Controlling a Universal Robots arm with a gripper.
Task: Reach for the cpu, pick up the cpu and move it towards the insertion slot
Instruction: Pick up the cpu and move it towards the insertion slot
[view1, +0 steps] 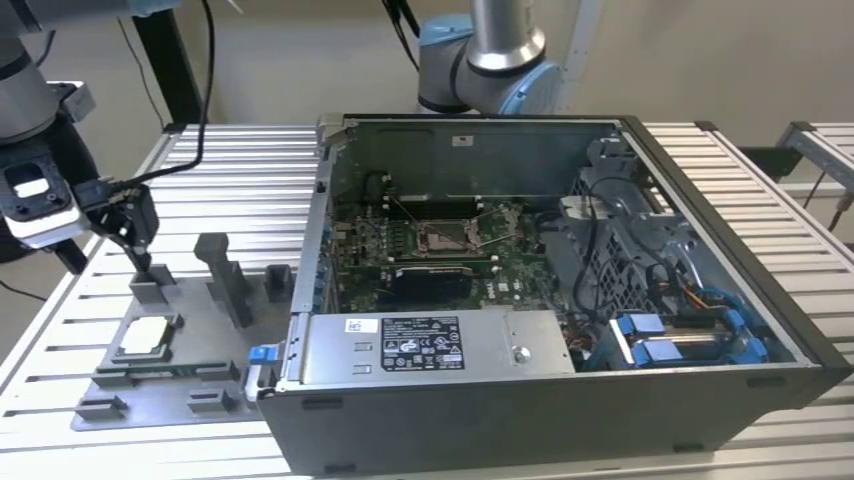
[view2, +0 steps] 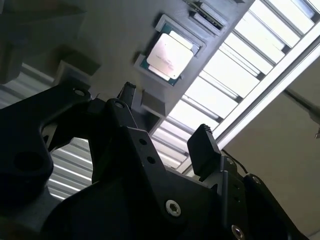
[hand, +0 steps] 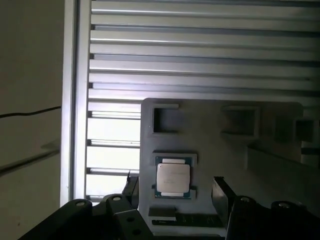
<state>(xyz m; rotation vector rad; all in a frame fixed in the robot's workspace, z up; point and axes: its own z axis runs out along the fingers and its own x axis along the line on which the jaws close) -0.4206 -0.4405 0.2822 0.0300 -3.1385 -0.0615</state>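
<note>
**A pale room and a ribbed metal bench**

The work table (view1: 227, 180) is a bench of silver aluminium slats with dark grooves between them, taking up the near and middle ground. On the exterior view's right a second slatted bench (view1: 827, 150) begins, with a gap between the two. Behind both, on the far side, stands a plain beige wall (view1: 294, 60). A black upright post (view1: 167, 60) rises at the table's far corner on the exterior view's left. In the first wrist view a flat tan surface (hand: 30, 60) lies past the table's edge, probably the floor. The light falls soft and even on the wall, but it glares white off the slats (view2: 225, 65) in the second wrist view.
</note>
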